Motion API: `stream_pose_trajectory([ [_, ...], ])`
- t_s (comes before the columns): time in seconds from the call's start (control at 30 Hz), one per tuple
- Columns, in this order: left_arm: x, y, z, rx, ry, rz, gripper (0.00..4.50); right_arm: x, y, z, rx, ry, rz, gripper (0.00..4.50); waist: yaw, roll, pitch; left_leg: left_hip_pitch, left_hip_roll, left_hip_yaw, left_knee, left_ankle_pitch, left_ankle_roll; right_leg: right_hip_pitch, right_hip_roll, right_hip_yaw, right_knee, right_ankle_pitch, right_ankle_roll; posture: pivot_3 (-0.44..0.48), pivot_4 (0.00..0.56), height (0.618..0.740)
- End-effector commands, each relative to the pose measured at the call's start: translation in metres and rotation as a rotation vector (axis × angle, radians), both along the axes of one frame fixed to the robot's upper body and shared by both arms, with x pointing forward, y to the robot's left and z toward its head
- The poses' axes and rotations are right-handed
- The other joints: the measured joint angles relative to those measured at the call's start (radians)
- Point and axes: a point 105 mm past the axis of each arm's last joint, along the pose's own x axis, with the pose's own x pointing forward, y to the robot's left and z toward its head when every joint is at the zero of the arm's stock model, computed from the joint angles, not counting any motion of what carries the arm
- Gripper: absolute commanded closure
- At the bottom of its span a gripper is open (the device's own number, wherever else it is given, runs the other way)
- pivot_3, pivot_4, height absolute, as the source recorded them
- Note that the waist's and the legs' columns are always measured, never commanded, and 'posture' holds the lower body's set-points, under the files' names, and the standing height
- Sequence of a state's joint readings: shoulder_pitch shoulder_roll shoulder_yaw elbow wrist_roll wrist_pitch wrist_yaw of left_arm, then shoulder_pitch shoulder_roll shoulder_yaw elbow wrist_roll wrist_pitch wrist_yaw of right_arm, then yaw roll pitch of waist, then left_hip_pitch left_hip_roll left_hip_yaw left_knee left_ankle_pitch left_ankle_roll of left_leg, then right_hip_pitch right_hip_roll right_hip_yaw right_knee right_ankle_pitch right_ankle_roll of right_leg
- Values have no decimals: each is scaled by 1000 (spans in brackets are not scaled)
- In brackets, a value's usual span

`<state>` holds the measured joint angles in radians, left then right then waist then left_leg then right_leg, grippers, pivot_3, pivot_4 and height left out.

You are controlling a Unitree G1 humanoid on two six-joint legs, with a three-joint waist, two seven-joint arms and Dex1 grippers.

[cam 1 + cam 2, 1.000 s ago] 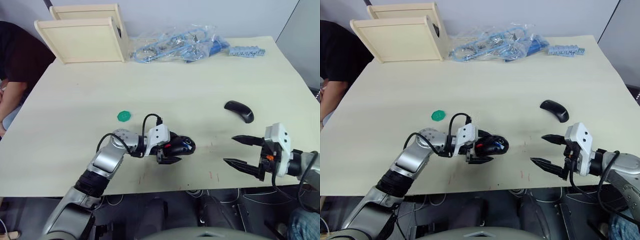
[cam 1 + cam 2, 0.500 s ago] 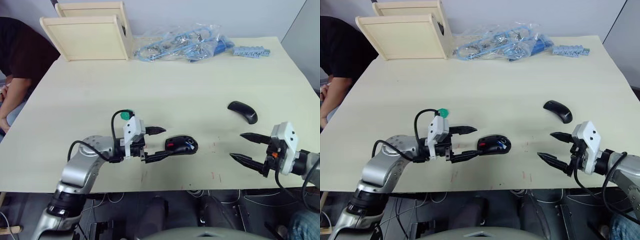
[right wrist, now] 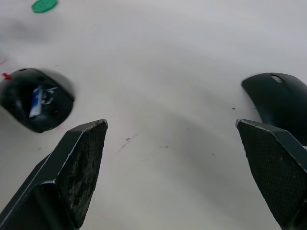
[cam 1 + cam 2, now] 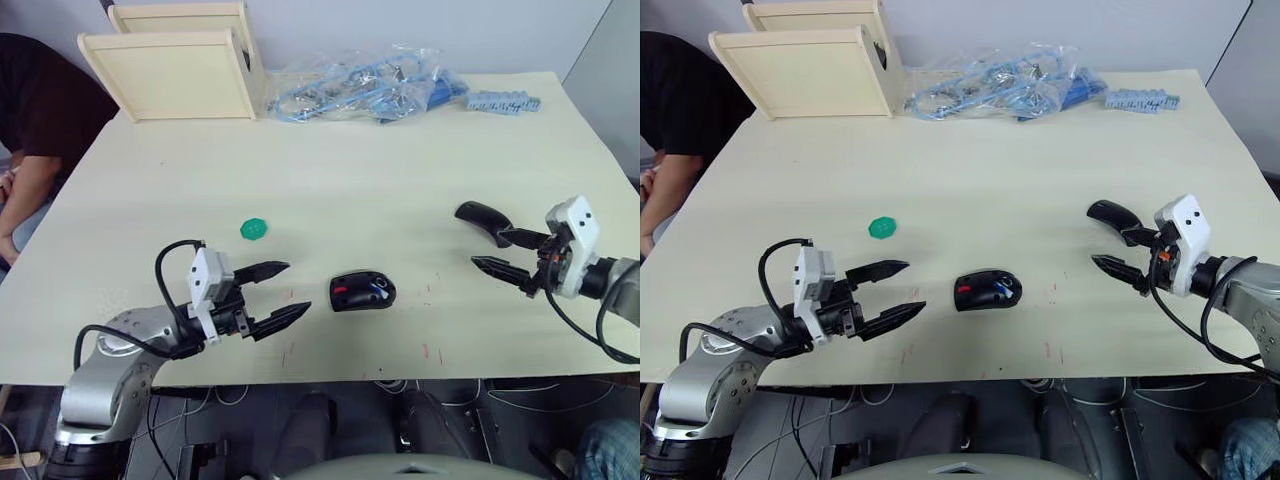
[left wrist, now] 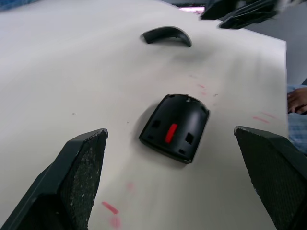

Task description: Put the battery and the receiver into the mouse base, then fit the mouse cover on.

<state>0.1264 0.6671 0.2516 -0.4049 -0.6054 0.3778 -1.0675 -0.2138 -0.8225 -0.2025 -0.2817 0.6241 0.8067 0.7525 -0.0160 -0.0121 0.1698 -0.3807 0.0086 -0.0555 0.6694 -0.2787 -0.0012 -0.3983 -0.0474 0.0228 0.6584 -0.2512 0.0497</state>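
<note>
Presently: mouse base (image 4: 363, 291), mid-desk (image 4: 350, 170), blue battery (image 3: 35, 102) lying in its compartment. Mouse cover (image 4: 481, 217), apart to its right, near the right claw (image 4: 503, 254), which is wide open, empty. Left claw (image 4: 272, 295): wide open, empty, beside the base. Advice: straddle the cover's arch, close gently, lift level.

A: What colour is the mouse base (image 4: 363, 292)?
B: Black, with a red mark, and the battery (image 3: 36, 101) in it shows blue.
A: And the mouse cover (image 4: 482, 219)?
B: Plain glossy black.
A: The small disc (image 4: 253, 229)?
B: Green, on a pale cream table (image 4: 350, 170) flecked with small red marks.
A: At the far edge?
B: Light wooden boxes (image 4: 180, 62) and clear bags of blue parts (image 4: 365, 86).
</note>
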Motion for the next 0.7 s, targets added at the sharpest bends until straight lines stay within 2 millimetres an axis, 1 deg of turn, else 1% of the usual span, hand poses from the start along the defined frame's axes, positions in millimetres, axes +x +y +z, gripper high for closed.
stream_pose_trajectory([
  [0.03,-13,5,24,-74,-81,-62,17,18,-6,4,-27,-11,-33,0,1,0,0,0,0,0,0,0,0,0,0,0,0,0,0,0,150,740],
  [0.2,-29,9,29,-112,-68,-84,17,37,-20,3,-38,-10,-102,0,3,1,1,-1,0,0,0,0,0,-1,0,-1,-1,0,0,0,150,740],
  [0.3,-34,10,28,-110,-59,-88,17,44,-29,5,-37,-14,-137,0,2,1,2,-3,0,1,0,0,0,-3,-1,1,0,0,0,0,150,740],
  [0.47,-37,11,26,-86,-47,-102,17,52,-36,6,-30,-14,-151,0,1,2,2,-3,0,1,0,0,0,-4,0,1,0,0,0,0,150,740],
  [0.57,-36,10,26,-92,-52,-94,17,56,-38,3,-29,-10,-152,0,1,2,2,-3,0,1,0,0,0,-4,0,1,0,0,0,0,150,740],
  [0.7,-34,8,22,-90,-56,-92,17,59,-36,-4,-20,5,-109,0,1,2,2,-2,0,3,0,0,0,-4,0,2,1,0,0,0,150,740],
])
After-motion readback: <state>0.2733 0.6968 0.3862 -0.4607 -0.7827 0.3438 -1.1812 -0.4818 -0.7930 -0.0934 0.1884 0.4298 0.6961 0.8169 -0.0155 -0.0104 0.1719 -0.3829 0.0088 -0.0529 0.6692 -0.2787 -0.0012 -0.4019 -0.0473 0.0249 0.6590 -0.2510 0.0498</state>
